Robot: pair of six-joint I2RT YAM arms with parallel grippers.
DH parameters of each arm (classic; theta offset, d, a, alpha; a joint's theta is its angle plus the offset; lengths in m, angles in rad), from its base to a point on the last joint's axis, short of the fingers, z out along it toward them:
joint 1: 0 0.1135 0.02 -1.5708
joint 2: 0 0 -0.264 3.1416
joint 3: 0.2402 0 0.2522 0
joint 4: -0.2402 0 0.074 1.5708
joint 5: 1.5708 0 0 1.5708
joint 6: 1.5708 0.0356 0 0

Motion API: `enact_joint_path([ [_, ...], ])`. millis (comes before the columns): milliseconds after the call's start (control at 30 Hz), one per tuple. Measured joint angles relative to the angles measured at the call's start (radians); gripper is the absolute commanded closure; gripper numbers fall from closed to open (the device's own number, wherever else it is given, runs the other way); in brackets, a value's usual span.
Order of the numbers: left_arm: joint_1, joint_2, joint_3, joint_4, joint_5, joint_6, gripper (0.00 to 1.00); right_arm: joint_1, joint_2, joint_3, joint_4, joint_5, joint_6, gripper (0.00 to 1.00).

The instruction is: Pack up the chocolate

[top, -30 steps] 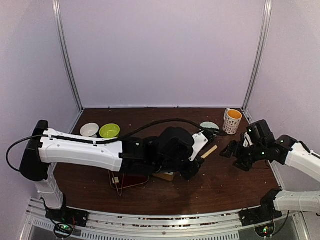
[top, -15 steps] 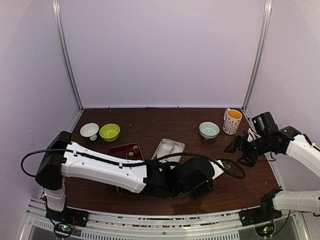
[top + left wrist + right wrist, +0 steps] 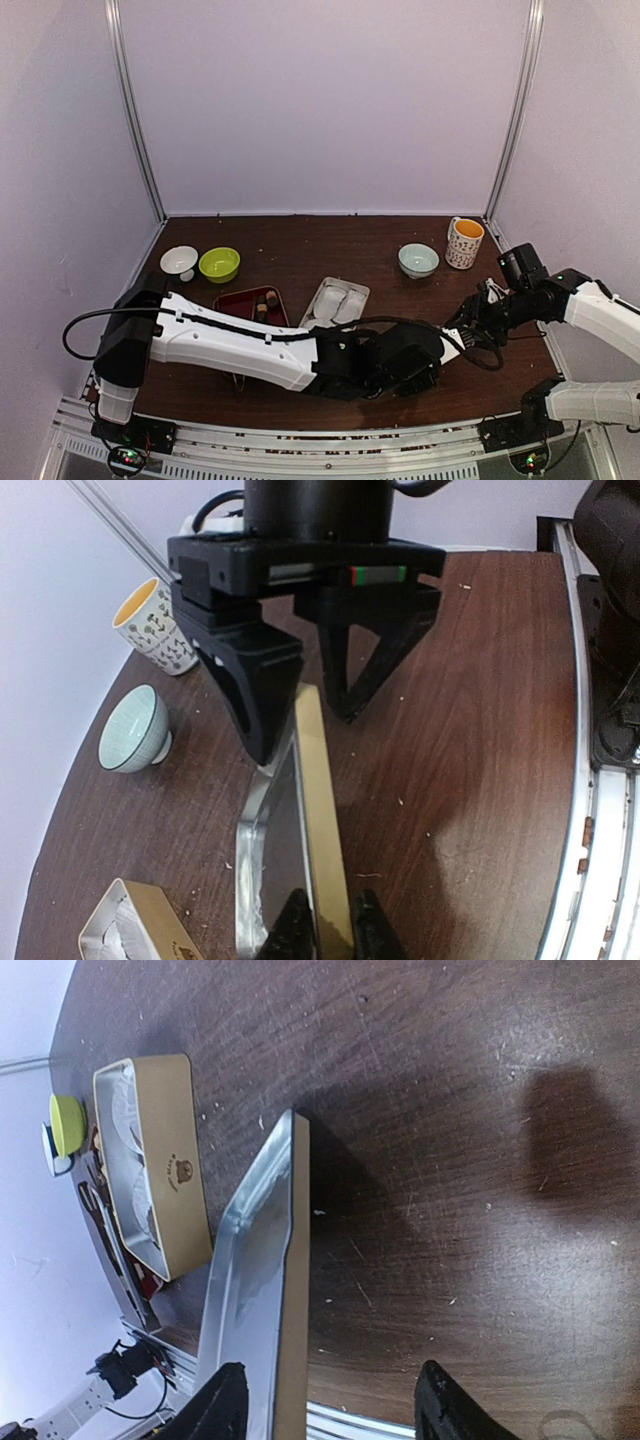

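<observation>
Top external view shows what has shifted over the last second. The left arm has swung off the middle of the table and now lies along the front edge. The left gripper (image 3: 333, 925) is pinched on one end of the tin lid (image 3: 318, 810), holding it up on its edge. The right gripper (image 3: 302, 735) has come in to meet it. Its jaws are spread either side of the lid's far end and do not look closed on it yet.

That reads as a handover being set up. It also leaves the open tin base (image 3: 337, 300) uncovered and ready to fill.

The chocolate (image 3: 266, 297) sits in the red tray (image 3: 237, 300), just left of the tin, so nothing looks packed yet.

Counted:
- One lid, one tin base and one red tray.
- Three bowls: white (image 3: 179, 260), green (image 3: 219, 263) and pale blue (image 3: 418, 260).
- One patterned mug (image 3: 465, 242).
- At least two chocolates; they are too small to count surely.
</observation>
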Motion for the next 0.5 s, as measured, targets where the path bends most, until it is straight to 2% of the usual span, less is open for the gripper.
enact_joint_path([
  [133, -0.004, 0.022, 0.007, -0.003, 0.012, 0.001, 0.84, 0.000, 0.002, -0.038, 0.039, -0.037, 0.017, 0.55],
  [300, -0.004, 0.043, 0.035, -0.019, 0.014, -0.001, 0.79, 0.000, -0.009, -0.043, 0.074, -0.059, 0.031, 0.79],
  [433, -0.003, 0.043, 0.041, -0.034, 0.039, -0.012, 0.58, 0.000, -0.009, -0.054, 0.098, -0.069, 0.040, 0.89],
  [500, -0.003, 0.043, 0.047, -0.040, 0.063, -0.014, 0.51, 0.000, -0.009, -0.065, 0.109, -0.072, 0.042, 0.91],
])
